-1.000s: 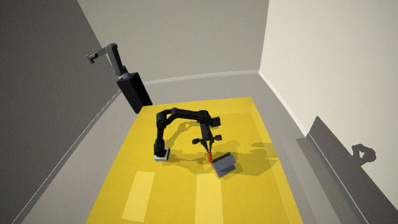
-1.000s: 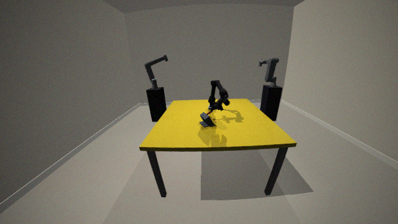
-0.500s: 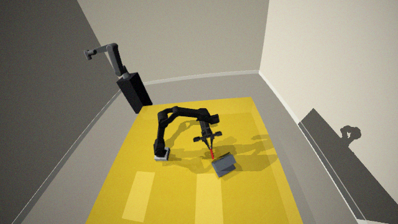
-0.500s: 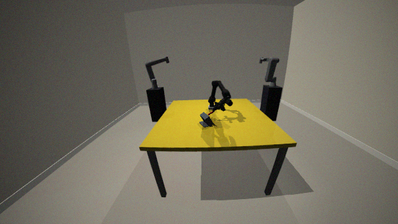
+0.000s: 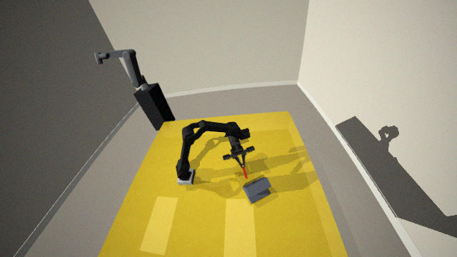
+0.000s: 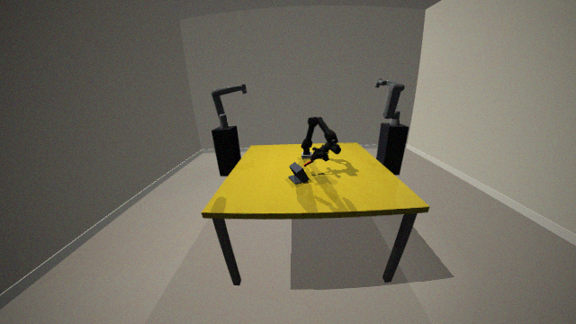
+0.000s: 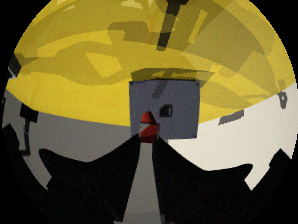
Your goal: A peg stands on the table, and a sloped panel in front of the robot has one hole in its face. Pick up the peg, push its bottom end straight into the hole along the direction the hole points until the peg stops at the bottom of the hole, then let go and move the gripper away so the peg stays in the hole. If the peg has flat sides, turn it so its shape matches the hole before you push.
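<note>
A thin red peg is held in my gripper, which is shut on its upper end. The peg hangs tilted in the air, its lower end pointing toward the grey sloped panel just in front of it. In the wrist view the peg tip shows against the panel's lower left part, and a dark hole lies just to the right of the tip. The peg is apart from the panel face.
The panel stands on the yellow table. The arm's base sits left of the panel. Two black pedestals with grey arms stand behind the table.
</note>
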### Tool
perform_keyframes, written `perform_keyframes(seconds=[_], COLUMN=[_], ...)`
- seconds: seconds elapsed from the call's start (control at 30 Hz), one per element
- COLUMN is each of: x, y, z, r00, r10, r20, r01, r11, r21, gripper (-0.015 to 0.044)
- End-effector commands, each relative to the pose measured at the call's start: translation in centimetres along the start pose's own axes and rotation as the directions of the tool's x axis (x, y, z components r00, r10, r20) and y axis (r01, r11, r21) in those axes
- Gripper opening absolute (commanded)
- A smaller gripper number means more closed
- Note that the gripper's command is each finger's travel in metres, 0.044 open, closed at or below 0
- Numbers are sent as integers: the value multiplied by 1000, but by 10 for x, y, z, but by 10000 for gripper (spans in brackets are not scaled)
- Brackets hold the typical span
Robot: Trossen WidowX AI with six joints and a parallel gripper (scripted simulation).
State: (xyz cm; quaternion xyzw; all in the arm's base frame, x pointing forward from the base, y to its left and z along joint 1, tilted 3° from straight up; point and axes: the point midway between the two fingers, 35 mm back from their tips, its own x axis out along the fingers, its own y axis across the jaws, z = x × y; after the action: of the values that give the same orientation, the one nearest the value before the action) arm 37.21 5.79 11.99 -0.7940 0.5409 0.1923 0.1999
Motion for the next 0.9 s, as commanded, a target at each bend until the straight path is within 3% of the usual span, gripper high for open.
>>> perform_keyframes(seconds=[0.0, 0.27, 0.87], x=[-4, -15, -1], y=[-4, -9, -16], z=[4, 11, 11], r00=[1000, 996, 993], r10=[-21, -64, -93], r20=[-22, -57, -77], r01=[20, 59, 84], r11=[999, 995, 990], r21=[-30, -80, -110], gripper=[0, 0, 0])
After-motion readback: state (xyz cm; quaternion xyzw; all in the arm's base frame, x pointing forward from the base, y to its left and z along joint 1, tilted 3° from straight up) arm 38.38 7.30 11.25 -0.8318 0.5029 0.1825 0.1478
